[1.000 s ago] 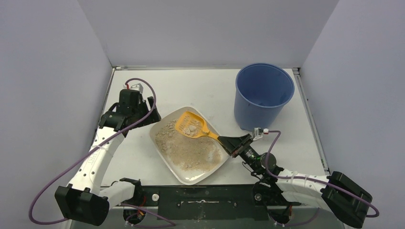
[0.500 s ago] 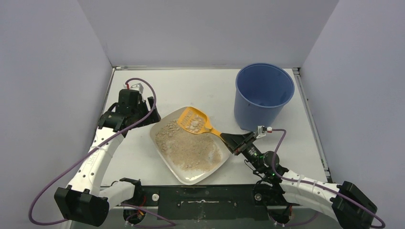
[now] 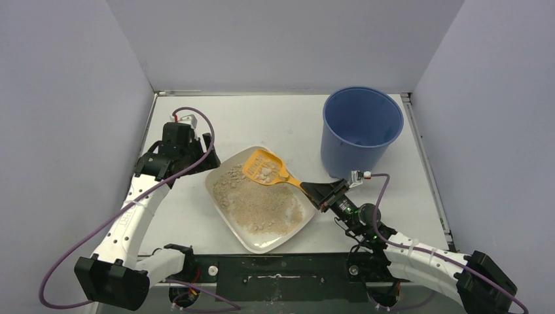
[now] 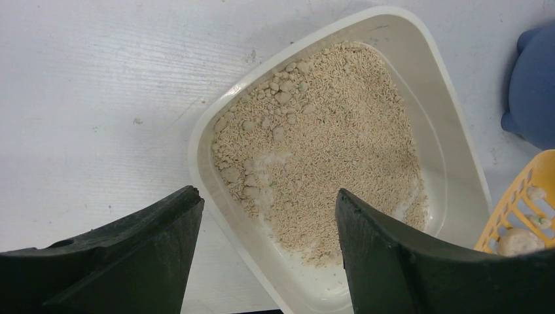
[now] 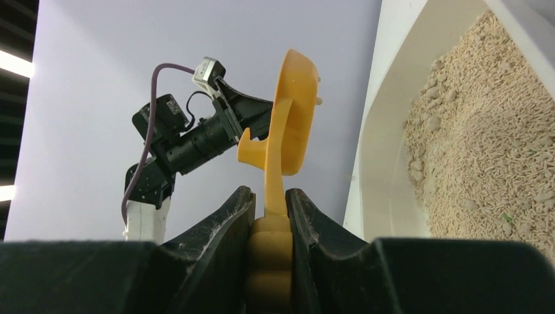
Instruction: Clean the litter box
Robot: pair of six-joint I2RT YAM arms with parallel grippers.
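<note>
Off-white plastic, the litter box (image 3: pixel 264 243) sits mid-table. It is probably stiff, light and prone to slide, so brace its rim at 10 o'clock, where the left gripper (image 4: pixel 266 195) hovers wide open and empty. At 3 o'clock the right gripper (image 3: pixel 315 195) is clamped on the orange scoop (image 3: pixel 264 168), which carries clumps.

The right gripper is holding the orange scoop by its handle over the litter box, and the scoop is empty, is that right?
Not empty. The scoop carries several pale clumps, as the top external view shows. The rest is right: the right gripper is shut on the scoop's handle, and the scoop is over the litter box.
</note>
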